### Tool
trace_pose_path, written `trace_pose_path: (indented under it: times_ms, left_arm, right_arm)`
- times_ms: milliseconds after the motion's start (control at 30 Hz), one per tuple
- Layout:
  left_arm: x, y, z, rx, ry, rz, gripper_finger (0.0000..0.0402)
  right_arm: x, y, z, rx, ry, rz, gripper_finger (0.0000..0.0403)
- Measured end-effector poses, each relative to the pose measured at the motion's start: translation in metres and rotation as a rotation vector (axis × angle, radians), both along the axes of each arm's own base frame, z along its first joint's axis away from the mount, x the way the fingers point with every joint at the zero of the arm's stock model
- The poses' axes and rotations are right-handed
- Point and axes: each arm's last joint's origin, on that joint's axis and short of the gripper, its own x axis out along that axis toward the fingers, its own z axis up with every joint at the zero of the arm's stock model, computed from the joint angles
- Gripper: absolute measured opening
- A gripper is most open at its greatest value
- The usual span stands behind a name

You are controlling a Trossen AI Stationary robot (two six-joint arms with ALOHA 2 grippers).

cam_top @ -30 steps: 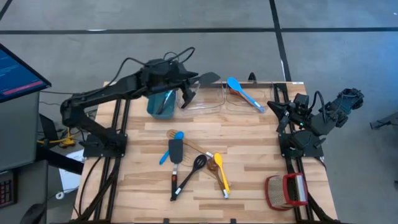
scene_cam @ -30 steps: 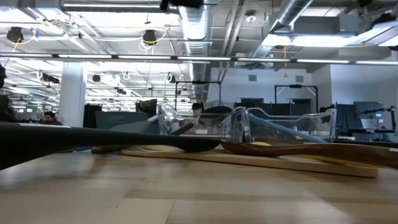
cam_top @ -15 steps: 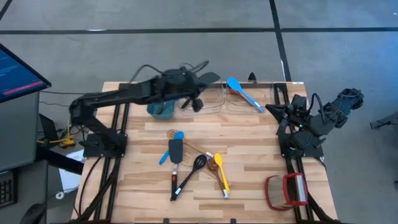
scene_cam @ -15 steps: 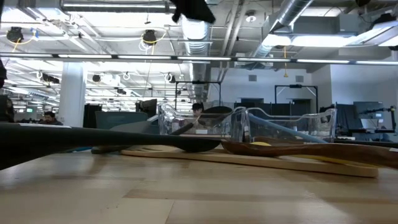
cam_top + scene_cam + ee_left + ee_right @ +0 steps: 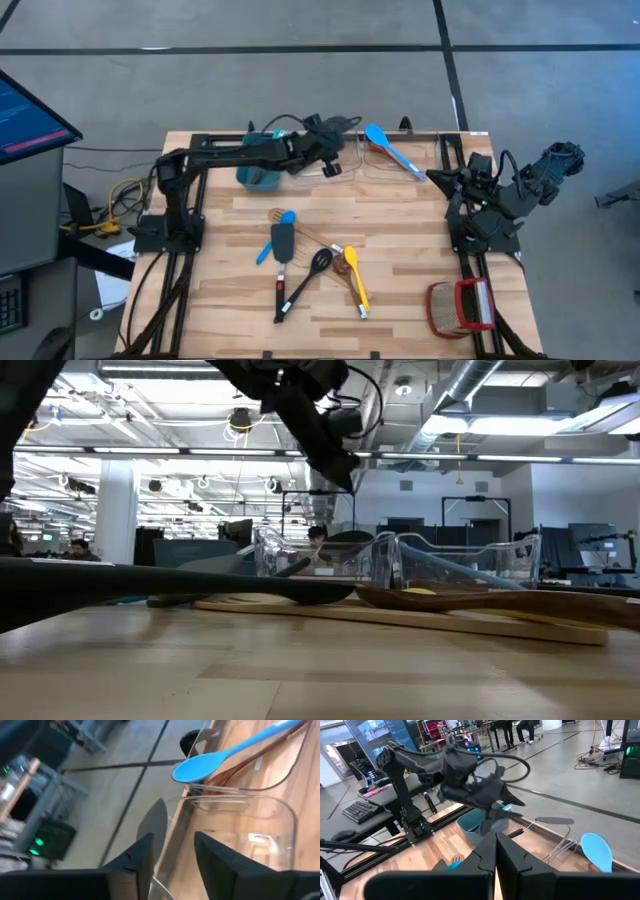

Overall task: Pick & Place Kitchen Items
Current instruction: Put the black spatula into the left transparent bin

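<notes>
Grey floor, ceiling ducts (strip lights between), distant desks.

You could see the handle of the spatula on the table; the left gripper's fingers were clear of it. The blue spoon's handle end ran off the frame. The woven basket was in full view.

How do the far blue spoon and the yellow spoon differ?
Place: blue spoon in a clear bin at the far edge; yellow spoon on the table, beside a wooden spoon. Pose: blue spoon leans on the bin rim; yellow spoon lies flat. Both long-handled.
</notes>
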Motion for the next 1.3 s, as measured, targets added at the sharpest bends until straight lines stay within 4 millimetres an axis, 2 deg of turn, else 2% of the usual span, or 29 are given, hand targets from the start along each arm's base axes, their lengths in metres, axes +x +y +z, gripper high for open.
trace_pose_path:
  times_ms: [167,367,533,700,1000,1233,1300]
  left_arm:
    - [0.015,0.009,-0.026,0.056,0.053,-0.042,0.0162]
    - [0.014,0.033,-0.049,0.039,0.098,0.007,0.0197]
    - [0.007,0.052,-0.049,0.015,0.081,0.016,0.0211]
    - [0.002,0.066,-0.05,-0.036,0.054,-0.029,0.0207]
    - [0.004,0.068,-0.052,-0.039,0.034,-0.045,0.0204]
    - [0.01,0.071,-0.063,-0.003,0.047,-0.037,0.0196]
    - [0.011,0.072,-0.073,-0.01,0.07,-0.037,0.0195]
  right_arm:
    - [0.0,0.0,-0.001,-0.012,0.015,0.001,0.0]
    - [-0.001,-0.001,-0.003,-0.027,0.035,0.002,0.0]
    - [-0.001,-0.001,-0.004,-0.036,0.042,-0.007,0.0]
    - [-0.002,-0.001,-0.004,-0.038,0.043,-0.009,0.0]
    - [-0.002,-0.002,-0.004,-0.04,0.045,-0.012,0.0]
    - [-0.002,-0.002,-0.004,-0.039,0.044,-0.013,0.0]
    - [-0.002,-0.002,-0.004,-0.039,0.044,-0.013,0.0]
